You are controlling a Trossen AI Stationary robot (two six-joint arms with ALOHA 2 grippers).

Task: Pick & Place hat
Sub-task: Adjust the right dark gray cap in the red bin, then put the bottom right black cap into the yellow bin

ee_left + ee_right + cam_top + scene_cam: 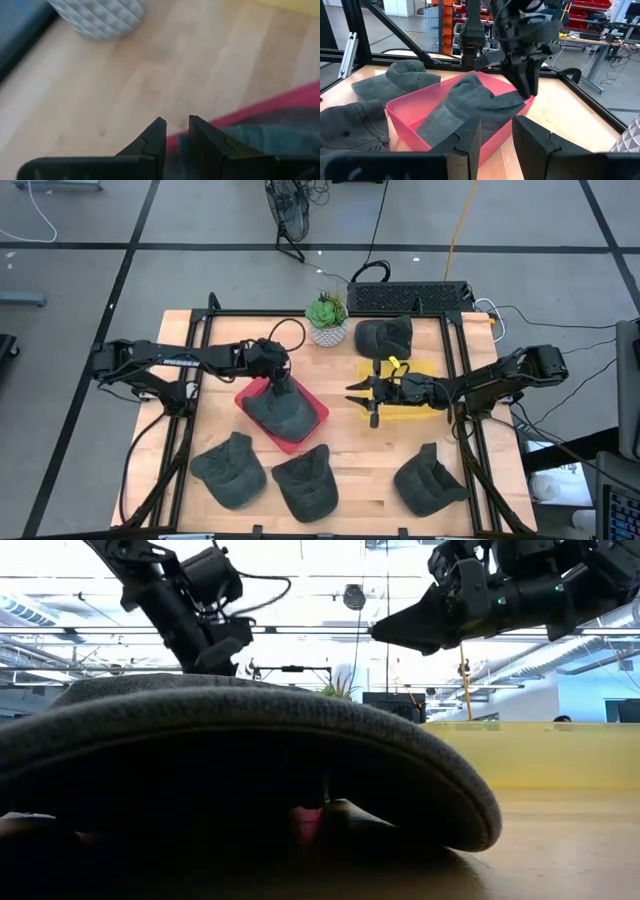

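Low view mostly blocked by a cap brim; 5 hats total, 1 hat (281,406) in red bin (306,433) under left gripper (280,377), fingers nearly together, right gripper (356,394) apart, empty.

Light: I see bright ceiling glare behind the cap (240,760) in the low view.
Focus: that cap's brim blurs.
Shadows: dark underneath it.

A dark grey cap (250,740) is seen filling the foreground, its curved brim resting on the wooden table (560,860). Above it, the left gripper (215,658) is held pointing down. The right gripper (385,632) is held higher, pointing sideways, with a yellow bin (540,755) seen below it.
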